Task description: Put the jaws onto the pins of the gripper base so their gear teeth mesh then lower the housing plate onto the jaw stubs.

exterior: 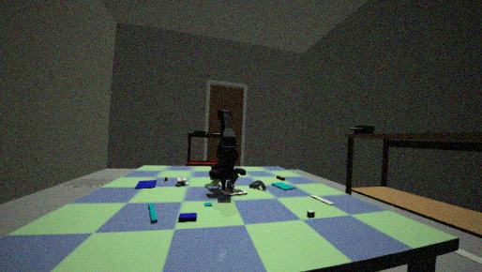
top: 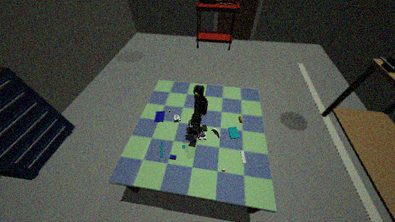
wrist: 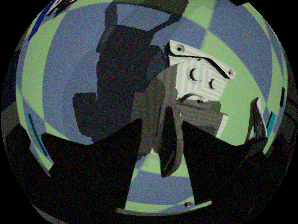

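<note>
Pincer (top: 194, 137) (exterior: 226, 186) (wrist: 160, 124): narrowed onto a grey-brown curved jaw piece (wrist: 159, 110), which it holds over the bench (top: 203, 184) (exterior: 281, 244) (wrist: 65, 65).

Step in hand, as judged: seating this jaw on the base. Procedure: bring its hole squarely above the intended pin, keep the piece level, then lower slowly. If it catches, lift slightly and re-centre; pushing sideways could shift the base. Leave the teeth facing the second jaw's place so they can mesh.

Appearance: the base is a white, ridged plate (top: 203, 136) (exterior: 237, 192) (wrist: 204, 67) on the bench, just beside and partly behind the held jaw in the wrist view. Two round features show on it, probably the pins. A dark curved piece (top: 215, 132) (exterior: 257, 185) (wrist: 256, 120), likely the other jaw, lies apart from the base. Tooth detail: cannot tell.
</note>
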Motion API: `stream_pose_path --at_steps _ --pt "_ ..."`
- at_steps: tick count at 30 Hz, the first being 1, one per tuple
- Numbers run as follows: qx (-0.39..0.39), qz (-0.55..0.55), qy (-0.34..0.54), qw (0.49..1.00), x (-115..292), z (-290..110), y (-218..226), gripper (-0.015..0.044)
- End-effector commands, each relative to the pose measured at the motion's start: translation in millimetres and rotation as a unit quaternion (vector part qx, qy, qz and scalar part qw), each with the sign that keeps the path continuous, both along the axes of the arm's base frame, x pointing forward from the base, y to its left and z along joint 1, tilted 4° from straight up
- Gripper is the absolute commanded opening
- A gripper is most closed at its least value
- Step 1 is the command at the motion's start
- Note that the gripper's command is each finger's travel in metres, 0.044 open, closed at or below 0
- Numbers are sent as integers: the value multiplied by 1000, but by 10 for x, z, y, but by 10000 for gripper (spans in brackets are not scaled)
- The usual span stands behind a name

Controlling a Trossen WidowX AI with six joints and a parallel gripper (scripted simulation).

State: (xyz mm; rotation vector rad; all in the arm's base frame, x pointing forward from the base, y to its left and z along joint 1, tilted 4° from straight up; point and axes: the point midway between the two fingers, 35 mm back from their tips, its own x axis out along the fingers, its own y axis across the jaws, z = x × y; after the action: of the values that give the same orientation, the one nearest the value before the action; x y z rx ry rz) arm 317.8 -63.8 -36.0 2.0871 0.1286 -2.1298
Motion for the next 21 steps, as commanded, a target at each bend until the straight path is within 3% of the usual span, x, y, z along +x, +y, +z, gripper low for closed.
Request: stream_pose_path --at_steps 1,21 --pt "1 2 0 1000 -3 -19 0 134" --pt "1 2 0 1000 -3 -50 -1 134"
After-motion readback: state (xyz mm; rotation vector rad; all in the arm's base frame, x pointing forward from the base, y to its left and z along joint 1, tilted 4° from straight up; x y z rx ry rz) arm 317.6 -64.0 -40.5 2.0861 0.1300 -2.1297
